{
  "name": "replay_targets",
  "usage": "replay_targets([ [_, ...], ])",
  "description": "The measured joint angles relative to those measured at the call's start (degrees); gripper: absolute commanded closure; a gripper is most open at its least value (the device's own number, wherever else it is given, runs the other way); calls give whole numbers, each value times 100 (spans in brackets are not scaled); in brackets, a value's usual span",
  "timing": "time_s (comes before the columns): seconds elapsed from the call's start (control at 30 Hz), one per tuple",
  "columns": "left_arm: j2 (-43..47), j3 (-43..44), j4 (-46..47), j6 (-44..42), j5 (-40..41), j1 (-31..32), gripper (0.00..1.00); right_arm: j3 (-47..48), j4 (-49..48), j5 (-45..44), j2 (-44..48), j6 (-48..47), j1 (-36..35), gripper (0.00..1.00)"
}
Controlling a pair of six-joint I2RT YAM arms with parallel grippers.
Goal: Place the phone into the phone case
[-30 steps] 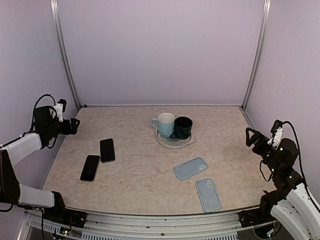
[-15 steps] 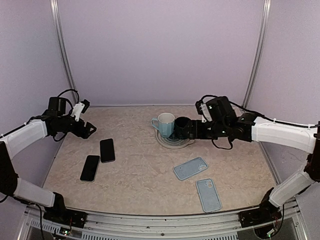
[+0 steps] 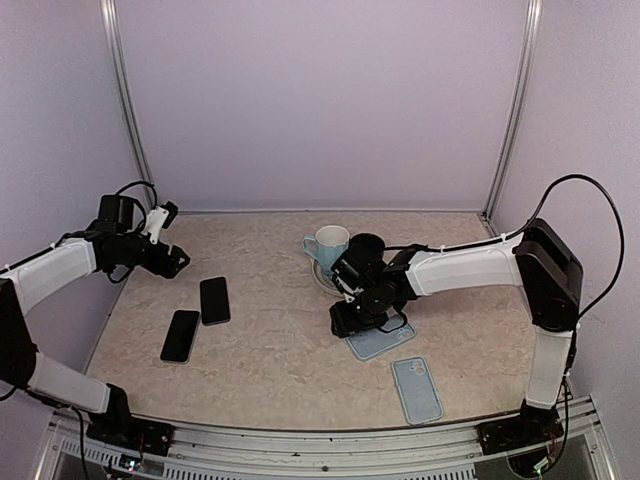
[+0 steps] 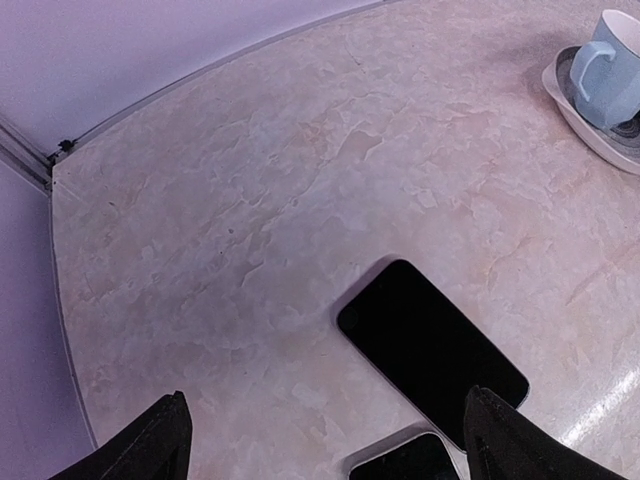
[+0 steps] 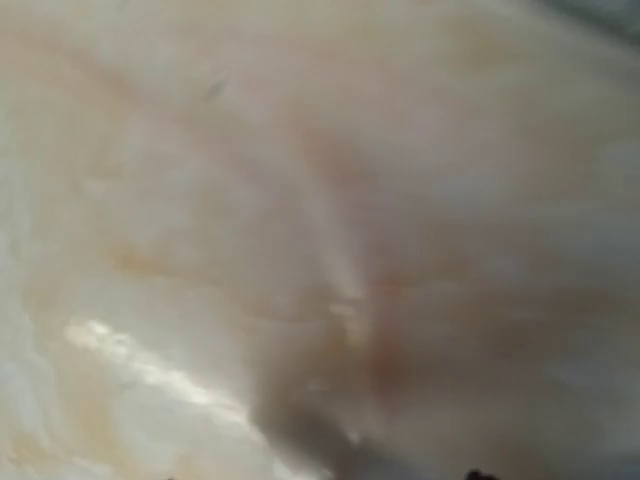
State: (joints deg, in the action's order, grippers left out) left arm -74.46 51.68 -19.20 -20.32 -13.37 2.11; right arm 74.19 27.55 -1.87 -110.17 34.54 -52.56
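Our right gripper (image 3: 345, 322) has swung down from beside the cups (image 3: 366, 250) to the left end of the blue phone case (image 3: 385, 343). We cannot tell if its fingers are open or closed. Our left gripper (image 4: 324, 394) has stayed by the left edge of the table (image 3: 280, 350), fingers wide apart and empty, near the phone (image 4: 432, 350). That phone lies flat, its long side running from the near edge to the far edge. The right arm stretches low across the table.

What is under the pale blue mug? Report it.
A round white plate holds the pale blue ceramic mug. The mug and right arm hide much of it.
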Motion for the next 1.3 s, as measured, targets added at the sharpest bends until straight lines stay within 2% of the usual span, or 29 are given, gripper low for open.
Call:
replay_targets([
  [0.33,-35,0,0,15,37,20,7,129,87,295,-297,-22,-321,54],
  [0.43,-35,0,0,13,37,20,7,129,157,413,-297,-184,-442,48],
  [0.67,-63,0,0,15,37,20,7,251,605,271,-90,-341,-931,41],
  [0.87,-127,0,-9,37,37,20,7,17,883,-800,610,474,-328,39],
  [1.07,-136,0,-17,39,35,20,7,-122,1027,-1305,297,964,68,38],
  [1.2,-138,-2,-17,39,37,22,7,-120,1040,-1325,-79,1056,68,47],
  [1.3,-138,-13,-17,39,35,20,7,-120,929,-1226,-120,1032,68,67],
])
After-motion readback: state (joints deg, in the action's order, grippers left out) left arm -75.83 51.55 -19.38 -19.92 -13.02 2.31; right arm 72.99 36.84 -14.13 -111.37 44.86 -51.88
